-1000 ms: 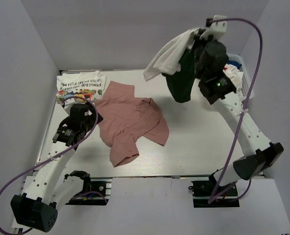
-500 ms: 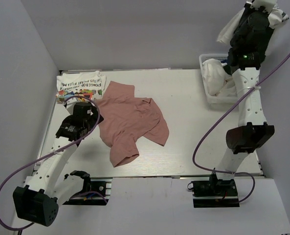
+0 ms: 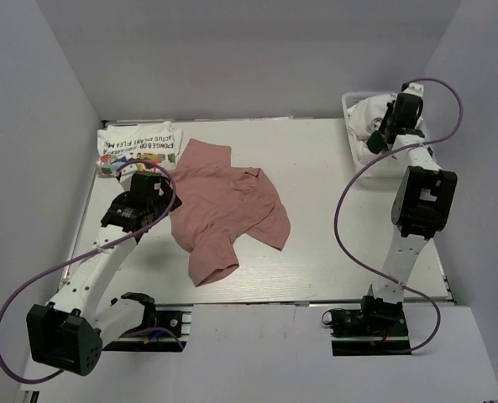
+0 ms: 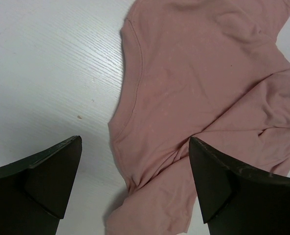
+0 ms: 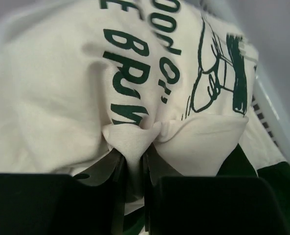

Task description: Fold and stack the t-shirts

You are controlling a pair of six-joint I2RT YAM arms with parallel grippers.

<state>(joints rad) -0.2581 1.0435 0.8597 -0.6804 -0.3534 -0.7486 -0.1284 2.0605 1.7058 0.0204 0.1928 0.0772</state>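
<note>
**Pink tee beside left gripper**

Pink tee [image 3: 228, 210], crumpled at frame centre with its long axis roughly top-to-bottom, lies just right of the wide-open left gripper [image 4: 135, 142], the nearer arm. Upper right: right gripper [image 5: 135, 164] pinches a white tee [image 5: 61, 98] inside the basket [image 3: 353, 105].

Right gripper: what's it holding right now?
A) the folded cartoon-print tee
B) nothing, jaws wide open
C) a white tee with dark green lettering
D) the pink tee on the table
C: in the right wrist view, the right gripper is pinched shut on a bunched fold of the white tee with dark green lettering.
</note>
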